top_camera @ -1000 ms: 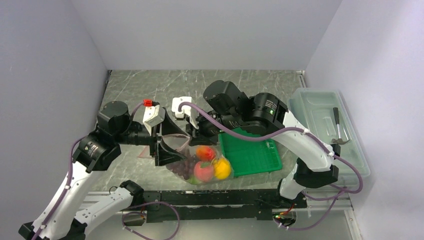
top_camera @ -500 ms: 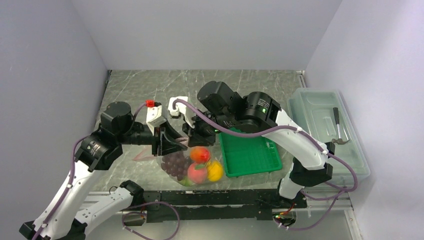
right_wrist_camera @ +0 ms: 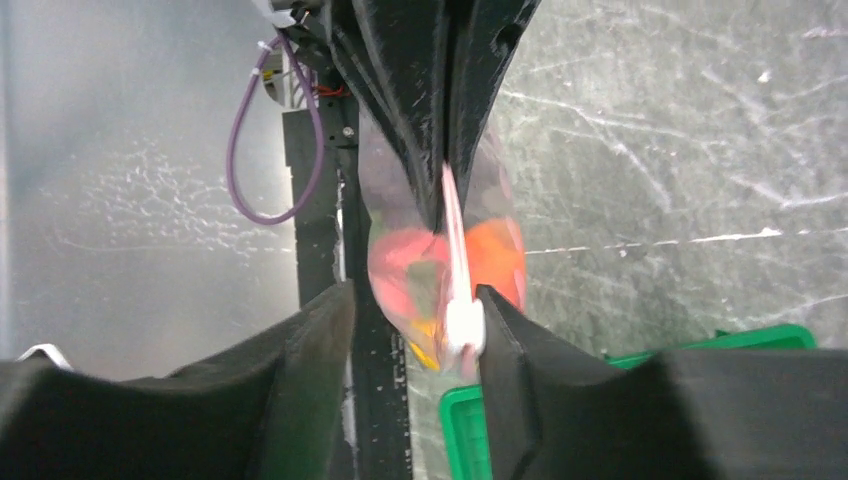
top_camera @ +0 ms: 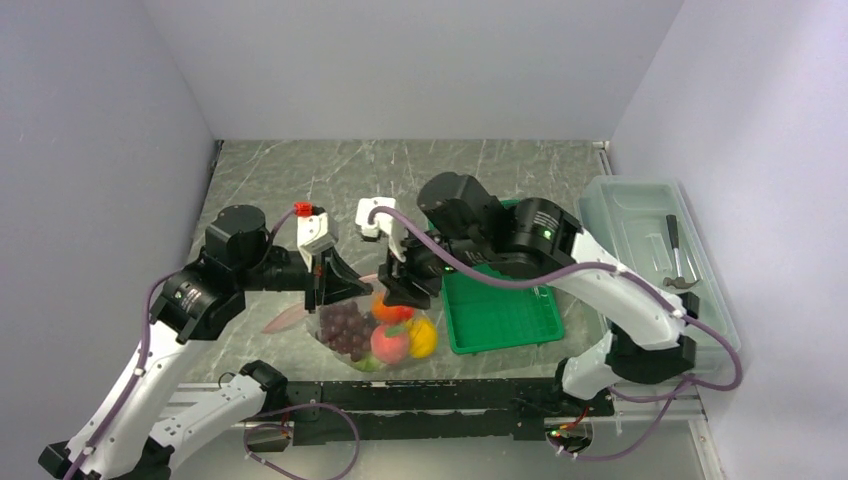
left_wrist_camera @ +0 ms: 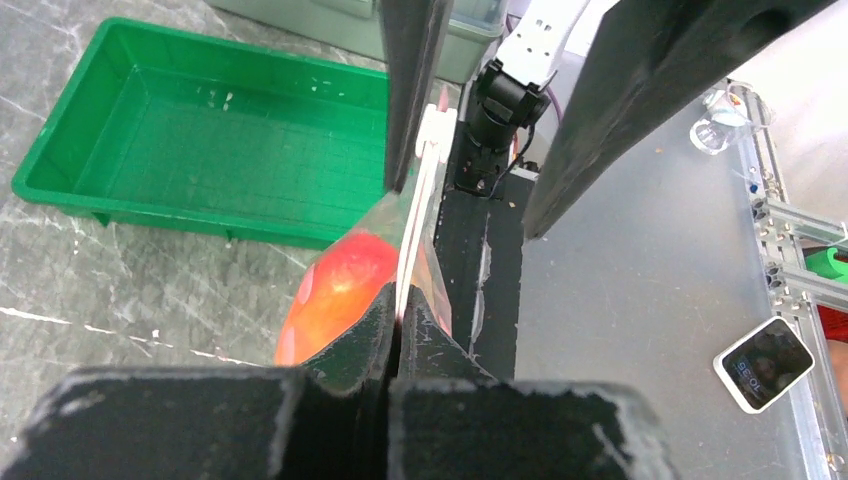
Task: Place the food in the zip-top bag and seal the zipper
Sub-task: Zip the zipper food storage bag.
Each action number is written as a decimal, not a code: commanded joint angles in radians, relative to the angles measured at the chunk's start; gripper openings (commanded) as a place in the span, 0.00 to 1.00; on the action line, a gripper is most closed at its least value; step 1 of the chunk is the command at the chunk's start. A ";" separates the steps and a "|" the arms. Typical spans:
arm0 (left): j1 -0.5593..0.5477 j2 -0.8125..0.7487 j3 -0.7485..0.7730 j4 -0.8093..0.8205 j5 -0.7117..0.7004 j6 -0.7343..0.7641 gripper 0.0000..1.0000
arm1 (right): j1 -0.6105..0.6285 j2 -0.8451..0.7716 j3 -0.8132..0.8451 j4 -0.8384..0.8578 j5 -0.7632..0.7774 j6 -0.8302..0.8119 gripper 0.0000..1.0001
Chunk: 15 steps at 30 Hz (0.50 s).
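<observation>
The zip-top bag point(top_camera: 372, 335) hangs low over the table's near edge, holding the food: dark grapes point(top_camera: 343, 325), a red fruit point(top_camera: 390, 343), a lemon point(top_camera: 423, 338) and a red-orange fruit point(top_camera: 393, 310). My left gripper point(left_wrist_camera: 400, 303) is shut on one end of the pink zipper point(left_wrist_camera: 418, 215), above the dark grapes. My right gripper point(right_wrist_camera: 410, 305) stands open around the other end of the zipper. A white slider point(right_wrist_camera: 465, 325) on the strip rests against one of its fingers point(right_wrist_camera: 505, 350). In the top view both grippers meet over the bag, the left gripper point(top_camera: 335, 288) opposite the right gripper point(top_camera: 398, 293).
A green tray point(top_camera: 500, 310) lies just right of the bag, under the right arm. Along the right wall stands a large clear lidded box point(top_camera: 650, 250) with a grey hammer point(top_camera: 678, 255) inside. The arms' black base rail point(top_camera: 430, 395) runs along the table's near edge.
My left gripper has closed onto the zipper strip. My right gripper has opened its jaws off the strip. The bag has shifted slightly left and toward the near edge.
</observation>
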 commanded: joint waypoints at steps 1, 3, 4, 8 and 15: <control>0.001 -0.018 0.060 0.055 0.002 0.009 0.00 | -0.001 -0.179 -0.141 0.211 0.000 -0.002 0.58; 0.001 -0.025 0.070 0.057 0.007 0.002 0.00 | 0.000 -0.227 -0.230 0.281 -0.004 -0.005 0.67; 0.001 -0.027 0.076 0.056 0.009 -0.003 0.00 | -0.001 -0.261 -0.271 0.320 -0.009 -0.008 0.70; 0.001 -0.028 0.090 0.051 0.034 -0.013 0.00 | -0.001 -0.345 -0.403 0.422 -0.001 -0.010 0.74; 0.002 -0.028 0.110 0.056 0.078 -0.013 0.00 | 0.000 -0.430 -0.565 0.610 -0.025 -0.027 0.76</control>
